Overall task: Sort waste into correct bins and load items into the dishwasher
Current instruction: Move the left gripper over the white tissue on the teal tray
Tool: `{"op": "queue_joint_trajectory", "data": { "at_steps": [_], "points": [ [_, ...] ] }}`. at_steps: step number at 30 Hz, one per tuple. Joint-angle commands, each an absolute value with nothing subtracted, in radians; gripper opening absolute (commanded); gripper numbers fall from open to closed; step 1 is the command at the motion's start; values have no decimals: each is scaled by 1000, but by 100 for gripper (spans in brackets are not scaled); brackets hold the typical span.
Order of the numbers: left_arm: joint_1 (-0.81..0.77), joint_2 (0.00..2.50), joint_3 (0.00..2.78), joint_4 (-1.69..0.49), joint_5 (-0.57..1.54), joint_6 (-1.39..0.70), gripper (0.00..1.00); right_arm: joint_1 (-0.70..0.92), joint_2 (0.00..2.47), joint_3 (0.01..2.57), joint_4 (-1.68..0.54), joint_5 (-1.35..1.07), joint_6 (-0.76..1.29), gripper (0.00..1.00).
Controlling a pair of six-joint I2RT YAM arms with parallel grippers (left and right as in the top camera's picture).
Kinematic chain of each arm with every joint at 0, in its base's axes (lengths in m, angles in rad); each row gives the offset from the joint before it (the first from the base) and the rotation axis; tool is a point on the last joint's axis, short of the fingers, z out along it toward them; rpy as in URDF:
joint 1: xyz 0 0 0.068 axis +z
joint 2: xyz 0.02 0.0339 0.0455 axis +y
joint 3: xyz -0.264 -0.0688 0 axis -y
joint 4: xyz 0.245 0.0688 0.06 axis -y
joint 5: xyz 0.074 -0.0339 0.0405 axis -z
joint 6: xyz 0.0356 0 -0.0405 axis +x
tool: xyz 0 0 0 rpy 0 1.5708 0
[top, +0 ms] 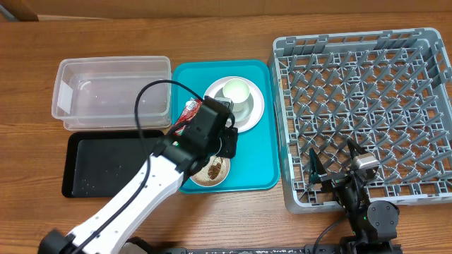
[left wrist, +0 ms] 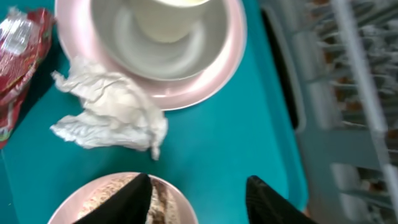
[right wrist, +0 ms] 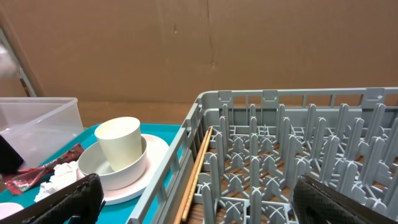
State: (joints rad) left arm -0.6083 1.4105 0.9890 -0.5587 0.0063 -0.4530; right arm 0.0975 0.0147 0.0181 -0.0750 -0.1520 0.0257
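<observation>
Wood-grain table (top: 212, 28), brown cardboard (right wrist: 186, 43) behind: two robot arms at a cleanup station. At centre, a teal serving tray (top: 261, 173) carries a pale pink plate (top: 256, 116) with a bowl (right wrist: 99, 173) and a cream cup (right wrist: 119, 142) stacked on it. A red-and-white wrapper (left wrist: 18, 50) lies at the tray's left rim, its print too blurred to read. A crumpled napkin (left wrist: 112, 112) touches the plate's near edge. The left gripper (left wrist: 199, 200) hangs low over the tray, jaws half open and holding nothing, one finger over a small dish (left wrist: 102, 198) of rice and brown scraps. Bare teal floor lies between the napkin and the tray's right rim. Left of the serving tray, a clear tub (top: 70, 92) sits against a black tray (top: 92, 166). Just beside the serving tray on the right stands the grey dish rack (top: 367, 106), with two thin wooden sticks (right wrist: 196, 171) along the wall nearest the tray. The right gripper (right wrist: 198, 202) hovers at the rack's near-left corner, jaws wide, gripping nothing.
</observation>
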Motion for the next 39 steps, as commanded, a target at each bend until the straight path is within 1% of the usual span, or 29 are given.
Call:
{"op": "queue_joint_trajectory", "data": {
  "at_steps": [1, 5, 9, 12, 15, 22, 24, 26, 28, 31, 32, 33, 39],
  "points": [
    [-611, 1490, 1010, -553, -65, -472, 54, 90, 3, 8, -70, -146, 23, 100],
    [-609, 1565, 1010, -548, -130, -472, 59, 90, 3, 8, -70, -146, 23, 100],
    [-609, 1619, 1010, -544, -218, -472, 61, 90, 3, 8, -70, -146, 23, 100],
    [-609, 1645, 1010, -532, -227, -472, 62, 90, 3, 8, -70, -146, 23, 100],
    [-609, 1675, 1010, -509, -242, -472, 65, 90, 3, 8, -70, -146, 23, 100],
    [-608, 1736, 1010, -456, -248, -451, 66, 90, 3, 8, -70, -146, 23, 100],
    [-608, 1740, 1010, -452, -251, -434, 58, 90, 3, 8, -70, -146, 23, 100],
    [-608, 1739, 1010, -450, -263, -426, 43, 90, 3, 8, -70, -146, 23, 100],
    [-608, 1739, 1010, -445, -278, -425, 29, 90, 3, 8, -70, -146, 23, 100],
    [-608, 1739, 1010, -440, -297, -425, 14, 90, 3, 8, -70, -146, 23, 100],
    [-608, 1739, 1010, -440, -297, -425, 7, 90, 3, 8, -70, -146, 23, 100],
    [-608, 1739, 1010, -440, -297, -425, 4, 90, 3, 8, -70, -146, 23, 100],
    [-608, 1739, 1016, -440, -299, -418, 4, 90, 3, 8, -70, -146, 23, 100]
  ]
}}
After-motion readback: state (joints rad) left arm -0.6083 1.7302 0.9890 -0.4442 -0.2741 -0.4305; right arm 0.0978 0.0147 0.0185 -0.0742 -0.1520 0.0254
